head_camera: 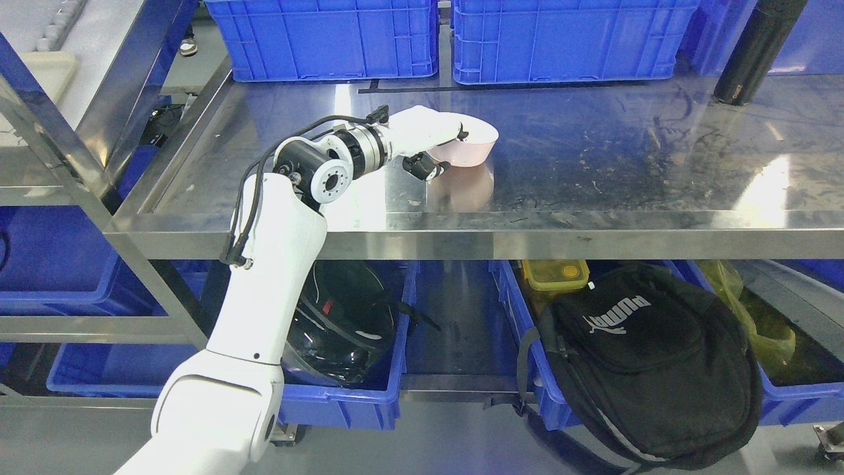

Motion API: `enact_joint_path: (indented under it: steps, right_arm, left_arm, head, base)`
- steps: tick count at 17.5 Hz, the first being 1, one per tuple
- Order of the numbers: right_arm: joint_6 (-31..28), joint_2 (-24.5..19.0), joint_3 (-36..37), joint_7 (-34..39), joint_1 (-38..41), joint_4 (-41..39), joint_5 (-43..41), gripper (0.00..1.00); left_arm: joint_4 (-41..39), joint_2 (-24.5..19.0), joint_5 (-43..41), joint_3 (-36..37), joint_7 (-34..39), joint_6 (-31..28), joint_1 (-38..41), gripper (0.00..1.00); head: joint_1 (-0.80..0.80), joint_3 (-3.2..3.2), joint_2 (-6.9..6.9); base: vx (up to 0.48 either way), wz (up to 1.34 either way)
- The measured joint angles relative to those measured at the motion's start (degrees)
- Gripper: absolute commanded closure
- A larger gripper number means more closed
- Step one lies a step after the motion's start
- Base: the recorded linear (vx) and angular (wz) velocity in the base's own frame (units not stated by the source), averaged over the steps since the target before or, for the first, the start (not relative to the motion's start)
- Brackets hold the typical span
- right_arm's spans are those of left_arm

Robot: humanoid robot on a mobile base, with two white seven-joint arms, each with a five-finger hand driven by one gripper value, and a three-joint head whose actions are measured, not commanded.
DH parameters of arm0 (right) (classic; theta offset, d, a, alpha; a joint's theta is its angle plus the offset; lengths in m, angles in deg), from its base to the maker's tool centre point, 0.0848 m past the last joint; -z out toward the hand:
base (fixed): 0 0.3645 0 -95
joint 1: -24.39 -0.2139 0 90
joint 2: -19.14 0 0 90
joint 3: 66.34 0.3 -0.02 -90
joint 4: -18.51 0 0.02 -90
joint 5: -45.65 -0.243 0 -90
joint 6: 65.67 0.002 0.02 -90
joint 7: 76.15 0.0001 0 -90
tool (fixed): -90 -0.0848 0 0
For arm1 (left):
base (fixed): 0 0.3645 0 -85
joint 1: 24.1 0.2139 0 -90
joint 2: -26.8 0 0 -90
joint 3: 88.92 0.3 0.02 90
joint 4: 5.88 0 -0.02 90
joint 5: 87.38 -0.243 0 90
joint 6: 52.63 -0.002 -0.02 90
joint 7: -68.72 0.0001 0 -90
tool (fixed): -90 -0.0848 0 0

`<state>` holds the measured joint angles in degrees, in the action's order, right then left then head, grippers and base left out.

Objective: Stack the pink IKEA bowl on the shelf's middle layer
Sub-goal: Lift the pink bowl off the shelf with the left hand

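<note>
A pink bowl (469, 148) sits tilted on the steel shelf layer (593, 178), its reflection showing on the metal below it. My left hand (440, 146) reaches in from the lower left over the shelf's front edge and is closed on the bowl's left rim, white fingers over the top and dark thumb parts underneath. The bowl's left side is covered by the hand. My right arm does not show.
Three blue crates (330, 36) (567, 36) stand along the back of the shelf. A black cylinder (758, 53) stands at the back right. Below, blue bins hold a black helmet (343, 323) and a black backpack (653, 356).
</note>
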<state>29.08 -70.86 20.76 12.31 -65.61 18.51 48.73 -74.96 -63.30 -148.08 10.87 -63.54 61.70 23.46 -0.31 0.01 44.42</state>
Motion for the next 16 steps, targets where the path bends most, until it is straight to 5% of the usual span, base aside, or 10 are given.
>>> enact_joint_path:
  steps: [16]
  right_arm:
    - [0.0,0.0,0.0,-0.03,0.01,0.0,0.0,0.0]
  left_arm:
    - [-14.79,0.08,11.48,-10.21,-2.5,15.05,6.06,1.0]
  head:
    - [0.0,0.0,0.0]
  base:
    - [-0.028,0.26]
